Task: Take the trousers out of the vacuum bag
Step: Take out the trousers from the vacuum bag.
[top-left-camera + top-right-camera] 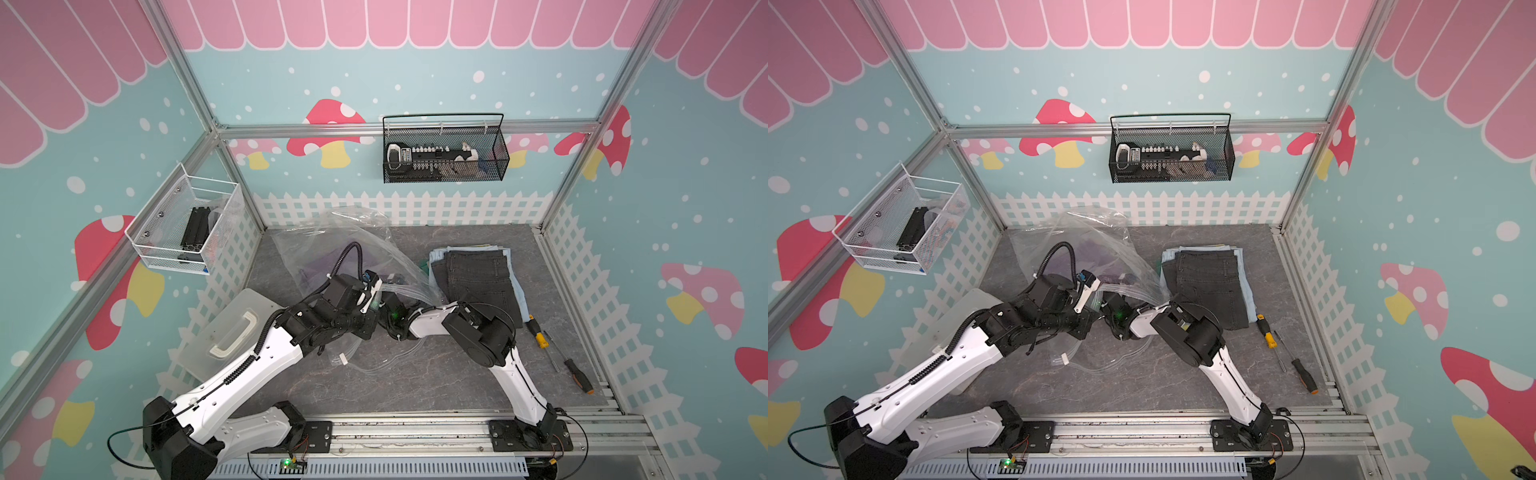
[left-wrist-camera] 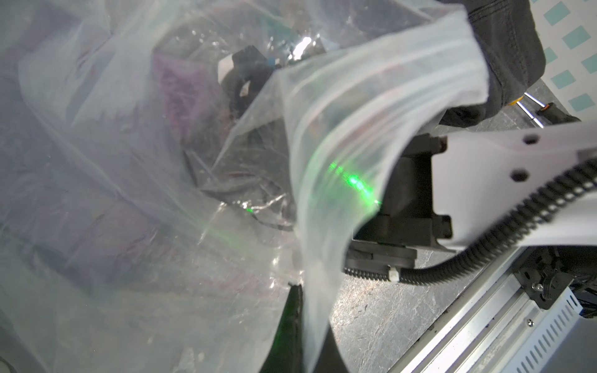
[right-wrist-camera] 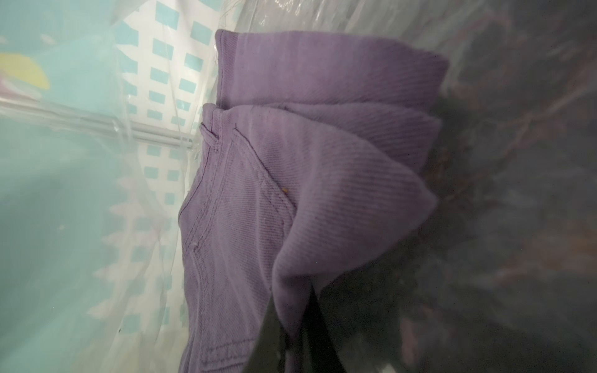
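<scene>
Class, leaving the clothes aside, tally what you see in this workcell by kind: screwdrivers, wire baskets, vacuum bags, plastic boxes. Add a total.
Screwdrivers: 2 (yellow-handled, black-and-orange)
Wire baskets: 2 (white, black)
Vacuum bag: 1
Translucent box: 1
Total: 6

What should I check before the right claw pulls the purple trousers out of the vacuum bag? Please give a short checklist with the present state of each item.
1. The right claw is shut on a fold of the purple trousers: ok.
2. The left claw is shut on the edge of the vacuum bag and holds it up: ok.
3. The bag mouth is wide enough for the trousers: cannot tell.
4. All folded layers are gripped: cannot tell; only one fold shows in the grip.
5. The pile of trousers already out lies beside the bag: ok.
</scene>
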`<state>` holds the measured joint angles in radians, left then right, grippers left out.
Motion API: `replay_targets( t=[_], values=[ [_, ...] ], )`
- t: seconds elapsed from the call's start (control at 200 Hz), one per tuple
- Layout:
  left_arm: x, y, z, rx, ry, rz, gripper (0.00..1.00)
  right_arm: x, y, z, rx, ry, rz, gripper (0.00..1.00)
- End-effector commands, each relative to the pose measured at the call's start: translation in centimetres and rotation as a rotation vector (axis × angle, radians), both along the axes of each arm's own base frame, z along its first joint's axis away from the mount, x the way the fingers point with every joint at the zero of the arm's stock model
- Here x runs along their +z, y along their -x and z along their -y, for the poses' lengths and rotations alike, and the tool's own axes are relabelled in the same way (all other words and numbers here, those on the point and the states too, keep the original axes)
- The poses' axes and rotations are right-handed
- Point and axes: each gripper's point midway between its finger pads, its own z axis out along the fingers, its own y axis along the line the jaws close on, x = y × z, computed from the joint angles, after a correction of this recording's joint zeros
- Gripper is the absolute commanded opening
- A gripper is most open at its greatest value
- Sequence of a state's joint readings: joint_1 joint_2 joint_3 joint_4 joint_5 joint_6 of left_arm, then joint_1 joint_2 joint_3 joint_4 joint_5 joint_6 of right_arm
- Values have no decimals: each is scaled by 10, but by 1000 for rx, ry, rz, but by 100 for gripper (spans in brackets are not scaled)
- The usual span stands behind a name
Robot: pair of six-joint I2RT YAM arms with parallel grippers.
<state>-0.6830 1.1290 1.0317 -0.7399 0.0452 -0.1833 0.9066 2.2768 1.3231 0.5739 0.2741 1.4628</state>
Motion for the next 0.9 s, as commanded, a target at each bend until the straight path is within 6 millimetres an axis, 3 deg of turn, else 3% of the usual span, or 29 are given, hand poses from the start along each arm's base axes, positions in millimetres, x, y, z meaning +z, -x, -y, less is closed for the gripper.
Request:
replay_targets(
  t=[0.0,0.25,0.57,0.895],
  values=[
    [-1,0,-3,15,-8,-2,0,28,22,-10,32,-55,45,0],
    [-1,0,-5,25,-6,0,0,14,54,3,18,-70,41,0],
    [3,2,-6,28,5,5,0,13,88,14,33,-29,49,0],
    [2,1,-10,31,-17,14,0,7,112,19,61,-36,53,0]
  ],
)
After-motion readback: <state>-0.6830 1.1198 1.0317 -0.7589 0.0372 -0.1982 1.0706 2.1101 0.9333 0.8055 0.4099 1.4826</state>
